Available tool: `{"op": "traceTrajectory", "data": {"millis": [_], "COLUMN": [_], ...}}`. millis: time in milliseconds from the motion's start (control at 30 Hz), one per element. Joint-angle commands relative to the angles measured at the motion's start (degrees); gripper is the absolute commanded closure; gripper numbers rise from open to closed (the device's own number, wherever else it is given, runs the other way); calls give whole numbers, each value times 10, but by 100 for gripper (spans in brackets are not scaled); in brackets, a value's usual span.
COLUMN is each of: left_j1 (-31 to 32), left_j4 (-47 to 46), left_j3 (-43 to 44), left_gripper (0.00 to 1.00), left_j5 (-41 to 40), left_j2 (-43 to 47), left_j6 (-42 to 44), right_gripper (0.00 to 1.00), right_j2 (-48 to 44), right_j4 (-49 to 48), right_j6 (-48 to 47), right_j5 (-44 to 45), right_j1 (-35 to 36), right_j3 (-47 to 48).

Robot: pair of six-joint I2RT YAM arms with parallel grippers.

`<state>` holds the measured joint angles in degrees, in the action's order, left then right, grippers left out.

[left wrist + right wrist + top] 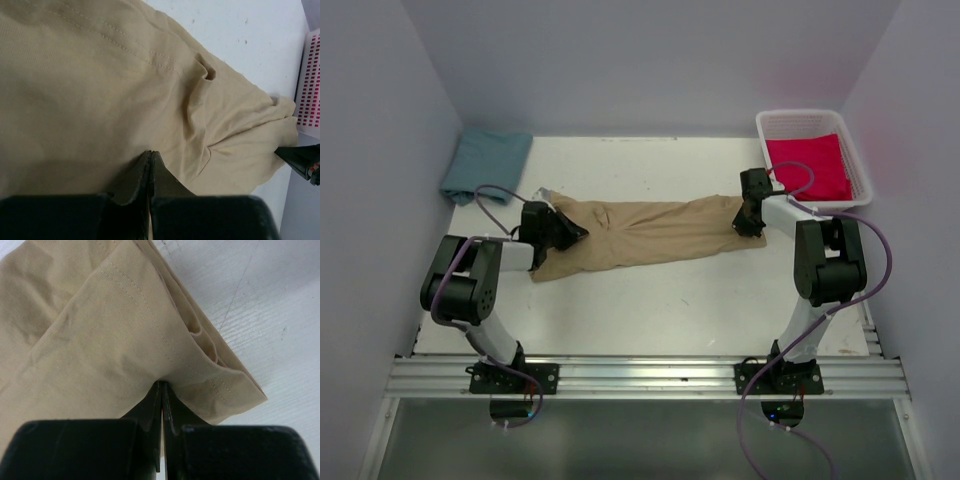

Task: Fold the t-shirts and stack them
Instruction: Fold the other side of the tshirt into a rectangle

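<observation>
The tan t-shirt [645, 233] lies stretched in a long band across the middle of the table. My left gripper [572, 233] is shut on its left end; the left wrist view shows the fingers pinched together on the tan cloth [100, 100]. My right gripper [748, 222] is shut on its right end, near a stitched hem [150, 330]. The teal-blue t-shirt [487, 165] lies folded at the far left corner. The red-pink t-shirt [809, 166] lies in the white basket [861, 160] at the far right.
The white basket's wall [310, 80] shows at the right edge of the left wrist view, with the other gripper's dark tip [300, 160] below it. Grey walls close in the table on three sides. A metal rail [650, 375] runs along the near edge.
</observation>
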<state>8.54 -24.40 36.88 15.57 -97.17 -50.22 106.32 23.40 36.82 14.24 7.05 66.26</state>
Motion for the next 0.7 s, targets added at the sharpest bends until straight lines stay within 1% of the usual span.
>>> {"op": "traceTrajectory", "data": {"millis": [0,333,500,667], "left_j1": [2,4,4,10], "left_j4": [-38,-69,-72,-79], "left_j3": [38,90,114,129], "left_gripper": [100,100,100,100], "left_j5": [-5,-2,9,22], "left_j2": [-22,-101,-116,-112], "left_j6": [-13,-35,-35,-37], "right_gripper": [100,100,100,100], "right_j2": [34,35,36,37], "right_j4": [38,38,38,39], "right_j6": [-14,-15,-14,-15], "right_j5": [30,31,31,32], "right_j1": [-12,-11,-12,-12], "right_j3": [-34,-32,-32,-31]}}
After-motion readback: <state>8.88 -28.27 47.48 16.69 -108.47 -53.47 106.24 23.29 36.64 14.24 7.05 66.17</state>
